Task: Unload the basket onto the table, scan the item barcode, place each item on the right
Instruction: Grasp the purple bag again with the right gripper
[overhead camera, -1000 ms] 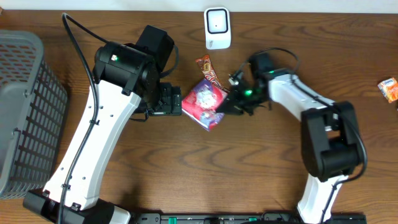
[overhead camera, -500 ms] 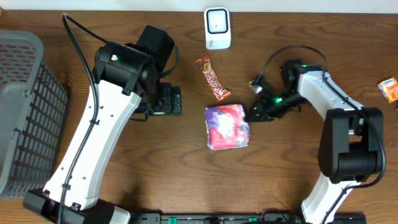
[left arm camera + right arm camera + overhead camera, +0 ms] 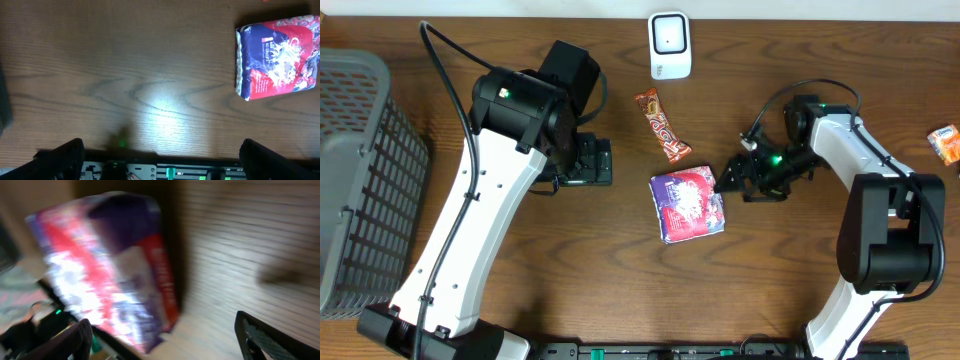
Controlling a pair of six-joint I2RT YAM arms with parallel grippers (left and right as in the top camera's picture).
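The item, a purple and red packet [image 3: 688,204], lies flat on the table, right of centre. It also shows in the left wrist view as the packet [image 3: 280,57] and, blurred, in the right wrist view as the packet [image 3: 110,265]. No barcode is readable on it. The white scanner [image 3: 670,45] stands at the far edge. My right gripper [image 3: 732,181] hangs just right of the packet, jaws open, holding nothing; the right gripper [image 3: 165,340] shows the packet's corner near the gap between its jaws. My left gripper [image 3: 592,161], seen as the left gripper [image 3: 160,157], is open over bare wood, left of the packet.
A brown candy bar [image 3: 662,125] lies between the scanner and the packet. An orange snack [image 3: 945,143] sits at the right edge. A grey mesh basket [image 3: 360,180] fills the left side.
My right gripper held the packet tilted near the left gripper, then opened and let it go. The packet now lies flat further right, and the right arm has drawn back to the right.
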